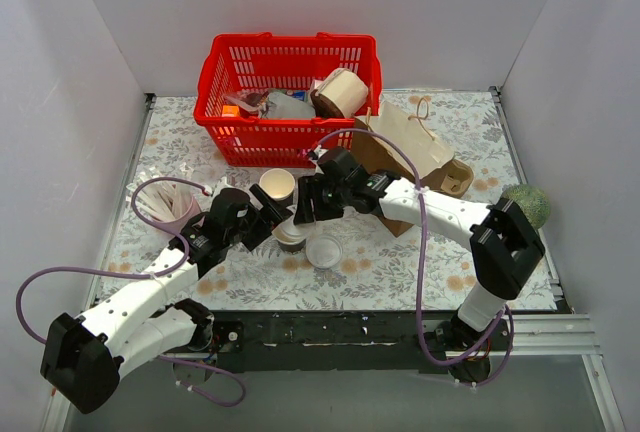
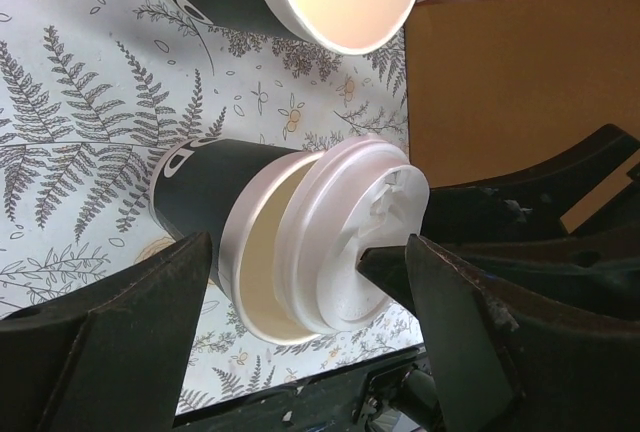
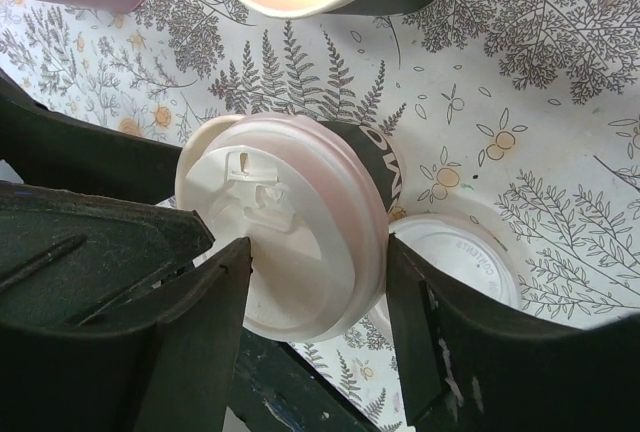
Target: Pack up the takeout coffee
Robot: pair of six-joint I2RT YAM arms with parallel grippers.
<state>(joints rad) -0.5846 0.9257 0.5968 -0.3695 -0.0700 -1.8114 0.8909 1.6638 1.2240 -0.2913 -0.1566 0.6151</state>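
Though walls (image 1: 300, 12) are white, the tablecloth (image 1: 380, 262) — fern-printed — lies flat

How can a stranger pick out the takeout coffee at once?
Find the red basket at the far edge. Before it stands an open dark cup. The takeout coffee is its nearer twin, alone wearing a white lid.

takeout coffee (image 1: 290, 236) before lidless cup (image 1: 277, 184), loose lid (image 1: 324, 250) beside it

Illumination is bright, even and diffuse, arriving from overhead. Shadows on the table (image 1: 390, 262) are soft. The top of the takeout coffee (image 3: 290, 242) is bright, with low contrast. Near fingers (image 2: 110, 352) appear dark and slightly blurred.
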